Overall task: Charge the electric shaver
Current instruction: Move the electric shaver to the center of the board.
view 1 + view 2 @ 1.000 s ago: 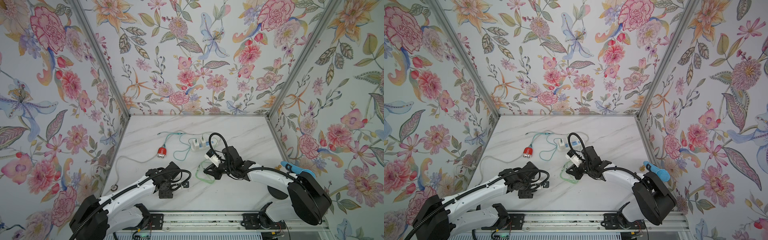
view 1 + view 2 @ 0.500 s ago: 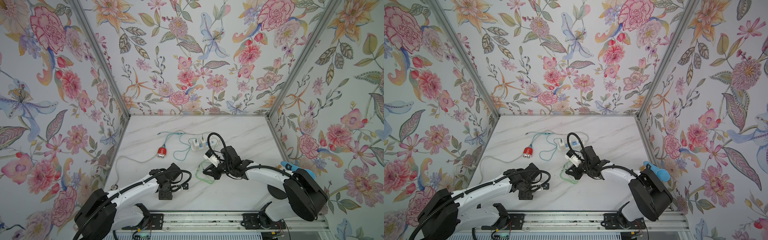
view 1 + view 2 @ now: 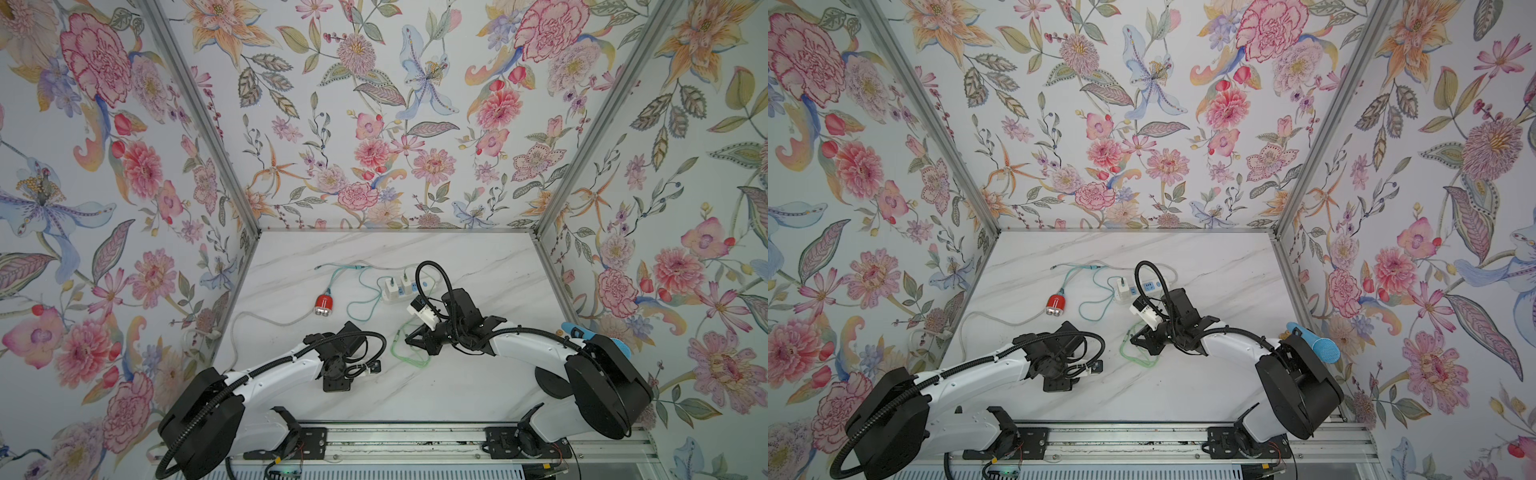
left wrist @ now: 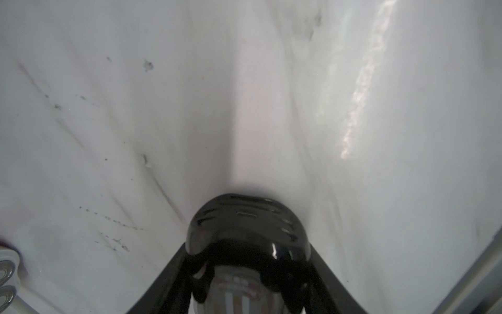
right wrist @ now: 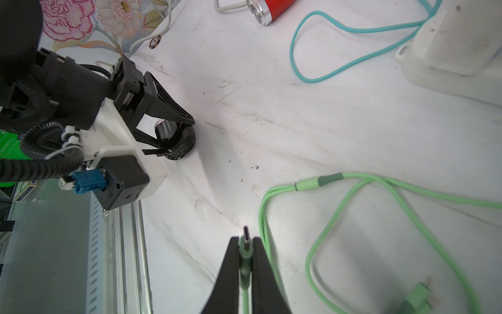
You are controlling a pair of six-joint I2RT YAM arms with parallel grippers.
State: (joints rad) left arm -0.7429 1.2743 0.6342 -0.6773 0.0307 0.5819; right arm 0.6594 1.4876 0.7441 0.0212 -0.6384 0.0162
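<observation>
"Starting with the room, what closes it in?"

"Three sides of floral wallpaper panels point(image 3: 374, 124), joined by bare aluminium corner posts point(image 3: 205, 124), with a metal rail point(image 3: 395, 442) along the near edge."

"And the surface?"

"It's a white marble-patterned tabletop point(image 3: 436, 382) with grey veins, scuffed and speckled dark in both wrist views. Towards the back lie a white power strip point(image 3: 405, 289), a teal cable point(image 5: 290, 54) and a small red device with silver heads point(image 3: 324, 305)."

"Where is the shaver?"

"The glossy black electric shaver point(image 4: 247, 225) rests on the marble near the front. It is clamped between the fingers of the left gripper point(image 5: 175, 136), with its port slot on the end facing away from the wrist. Nearby, not touching it, the right gripper point(image 5: 245, 242) pinches the metal-tipped plug point(image 5: 245, 235) of the light green charging cable point(image 5: 320, 180) — the rest loops loosely on the table."
</observation>
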